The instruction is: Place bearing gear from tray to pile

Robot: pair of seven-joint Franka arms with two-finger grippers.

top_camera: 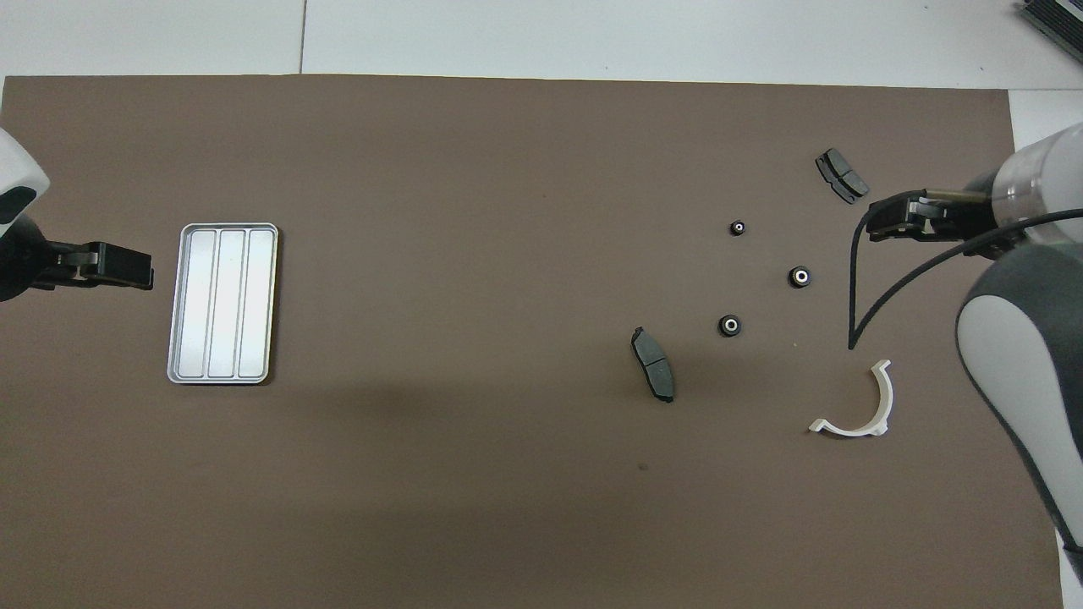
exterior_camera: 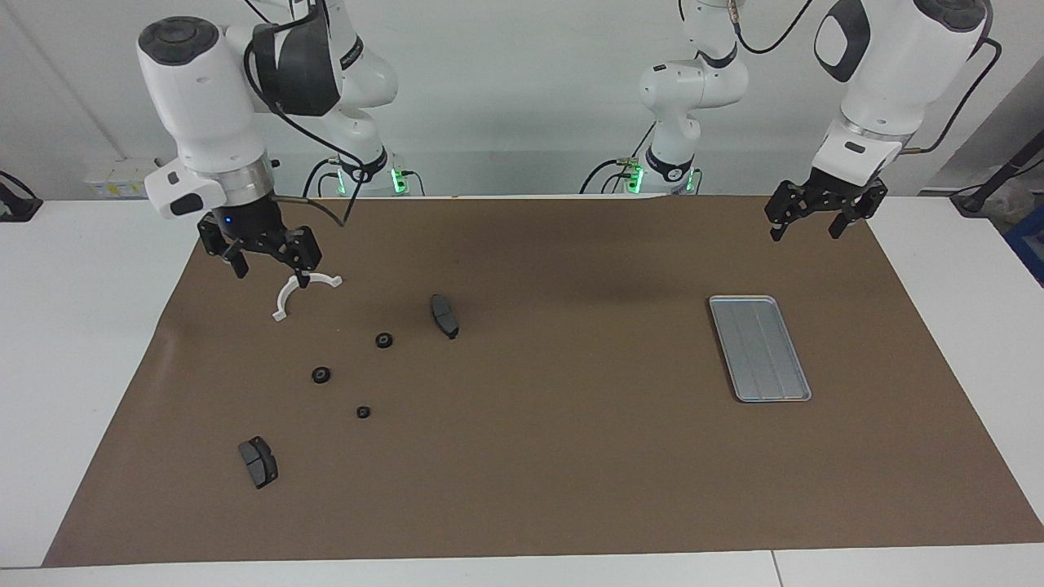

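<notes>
Task judged finished: flat silver-grey ridged metal tray (exterior_camera: 760, 348) empty, three small black bearing gears (exterior_camera: 321, 375) on brown mat among dark curved brake pads (exterior_camera: 444, 315) and white half-ring bracket (exterior_camera: 301, 294). Right gripper (exterior_camera: 263, 259), left gripper (exterior_camera: 810, 222): raised, open, empty. Next: nothing to fetch

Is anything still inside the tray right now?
Nothing shows inside the tray: both views see its ridged floor bare from rim to rim, with no part covered. The three small bearing gears lie on the mat among the brake pads.
</notes>
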